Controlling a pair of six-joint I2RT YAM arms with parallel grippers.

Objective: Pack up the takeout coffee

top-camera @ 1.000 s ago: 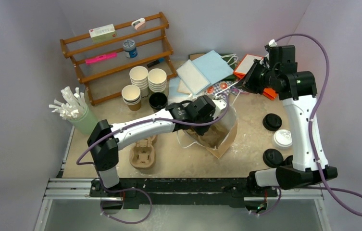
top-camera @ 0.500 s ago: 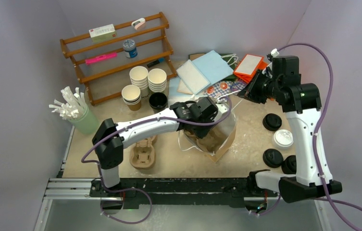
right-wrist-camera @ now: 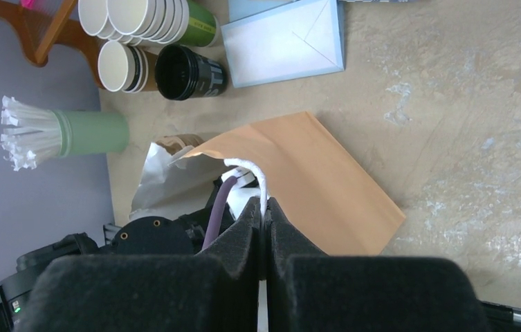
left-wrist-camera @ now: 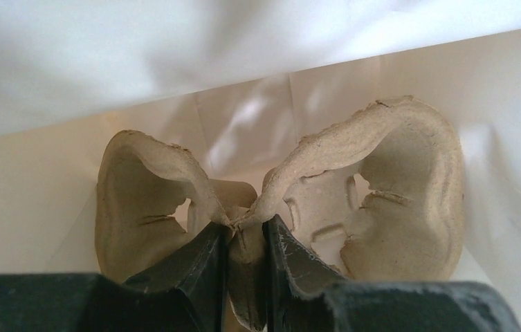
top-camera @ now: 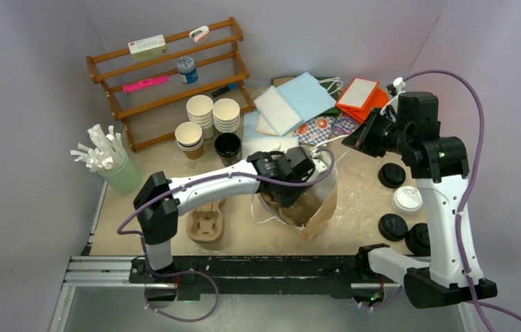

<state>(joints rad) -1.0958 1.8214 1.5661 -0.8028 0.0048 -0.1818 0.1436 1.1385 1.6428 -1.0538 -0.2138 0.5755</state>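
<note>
Deeper into the kraft-brown paper bag [top-camera: 323, 204] than a second ago, the left gripper [left-wrist-camera: 247, 232] clamps the centre rib of a moulded brown pulp tray [left-wrist-camera: 396, 180]. Right gripper [right-wrist-camera: 263, 209], shifted back toward the robot's base, pinches the bag's white cord handle [right-wrist-camera: 249, 168]. Kraft-brown paper cups [top-camera: 189, 135], white inside, stand stacked upright beyond the bag's far-left side, nearer the left arm, none packed.

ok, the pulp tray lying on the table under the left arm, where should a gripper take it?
Pinch the raised centre ridge between the two wells of the pulp tray, from straight above: it seems to lie flat, wells up. The left gripper grips the second tray inside the paper bag that way.
</note>
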